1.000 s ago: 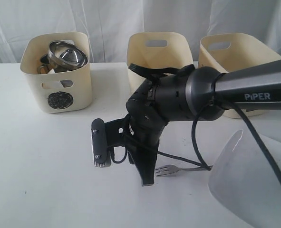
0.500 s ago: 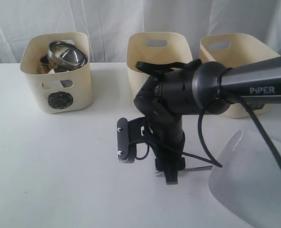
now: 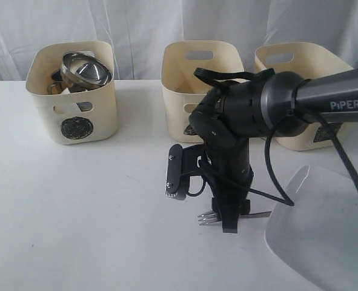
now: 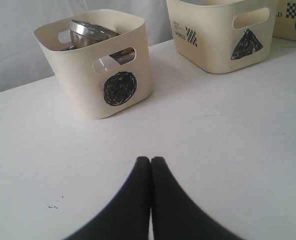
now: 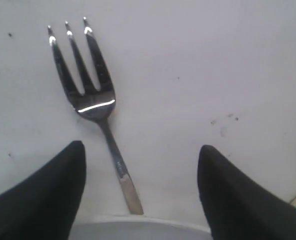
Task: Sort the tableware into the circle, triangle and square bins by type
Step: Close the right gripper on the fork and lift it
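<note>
– Fork [image 3: 206, 216] placement, exterior view first?
– It lies flat on the tabletop [image 3: 76, 212] right under the right fingers [image 3: 229, 223]. Its tines poke out on one side of them, its handle on the other, toward the white plate [image 3: 324, 242]. How wide those fingers stand is hard to read from here.
– And the bins?
– The circle bin [image 3: 76, 103], triangle bin [image 3: 188, 79] and square bin [image 3: 300, 73] stand in a row well beyond the fingers. A steel bowl [image 3: 86, 70] sits tilted in the circle bin.
– Left wrist view?
– The left fingers [image 4: 132, 200] are pressed together, holding nothing, over bare tabletop. The circle bin is ahead of them, the triangle bin farther off.
– Right wrist view?
– The right fingers are spread wide and grip nothing. The fork's handle lies between them, touching neither, and its tines point away past the tips. The handle's end is just beside the plate's rim.
</note>
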You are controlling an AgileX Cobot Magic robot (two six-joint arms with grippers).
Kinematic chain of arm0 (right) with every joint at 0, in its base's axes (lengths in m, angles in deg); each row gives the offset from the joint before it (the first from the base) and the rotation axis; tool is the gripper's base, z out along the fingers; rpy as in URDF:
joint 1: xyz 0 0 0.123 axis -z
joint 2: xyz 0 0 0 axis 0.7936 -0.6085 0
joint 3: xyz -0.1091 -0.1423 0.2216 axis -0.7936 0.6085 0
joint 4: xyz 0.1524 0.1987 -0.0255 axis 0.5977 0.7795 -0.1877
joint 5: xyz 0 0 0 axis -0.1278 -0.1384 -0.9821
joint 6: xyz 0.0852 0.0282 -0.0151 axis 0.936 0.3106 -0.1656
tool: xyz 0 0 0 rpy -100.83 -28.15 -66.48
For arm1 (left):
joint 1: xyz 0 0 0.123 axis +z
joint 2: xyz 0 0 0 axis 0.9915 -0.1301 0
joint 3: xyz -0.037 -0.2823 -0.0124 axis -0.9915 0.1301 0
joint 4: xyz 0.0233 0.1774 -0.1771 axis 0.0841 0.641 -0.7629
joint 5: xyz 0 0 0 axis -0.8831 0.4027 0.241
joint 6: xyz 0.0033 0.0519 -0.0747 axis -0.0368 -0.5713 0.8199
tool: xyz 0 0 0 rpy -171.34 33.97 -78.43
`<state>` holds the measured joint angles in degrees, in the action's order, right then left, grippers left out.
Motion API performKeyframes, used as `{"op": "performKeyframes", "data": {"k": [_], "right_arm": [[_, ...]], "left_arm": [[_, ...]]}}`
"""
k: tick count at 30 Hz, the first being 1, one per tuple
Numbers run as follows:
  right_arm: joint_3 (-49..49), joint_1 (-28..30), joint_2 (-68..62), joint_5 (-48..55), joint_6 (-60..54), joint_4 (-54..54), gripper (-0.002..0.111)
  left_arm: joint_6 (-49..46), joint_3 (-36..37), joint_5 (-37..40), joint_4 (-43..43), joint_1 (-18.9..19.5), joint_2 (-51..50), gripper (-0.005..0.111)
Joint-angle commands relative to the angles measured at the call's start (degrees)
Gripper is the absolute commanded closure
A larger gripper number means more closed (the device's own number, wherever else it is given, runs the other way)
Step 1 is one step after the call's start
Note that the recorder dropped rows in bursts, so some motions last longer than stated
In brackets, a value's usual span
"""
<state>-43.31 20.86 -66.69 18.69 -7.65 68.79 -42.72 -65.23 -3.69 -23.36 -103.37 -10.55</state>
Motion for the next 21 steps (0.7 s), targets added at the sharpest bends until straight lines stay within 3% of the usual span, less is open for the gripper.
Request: {"op": "performKeyframes", "data": {"k": [1, 21], "right_arm": [[0.23, 0.4, 0.59, 0.35, 0.26, 1.82, 0.048], [3.07, 0.4, 0.37, -4.16, -5.01, 7.07, 0.044]], "left_arm": [[-0.08, 0.22, -0.02, -0.19, 0.14, 0.26, 0.107], [-0.08, 0.22, -0.02, -0.19, 0.14, 0.26, 0.107]]}}
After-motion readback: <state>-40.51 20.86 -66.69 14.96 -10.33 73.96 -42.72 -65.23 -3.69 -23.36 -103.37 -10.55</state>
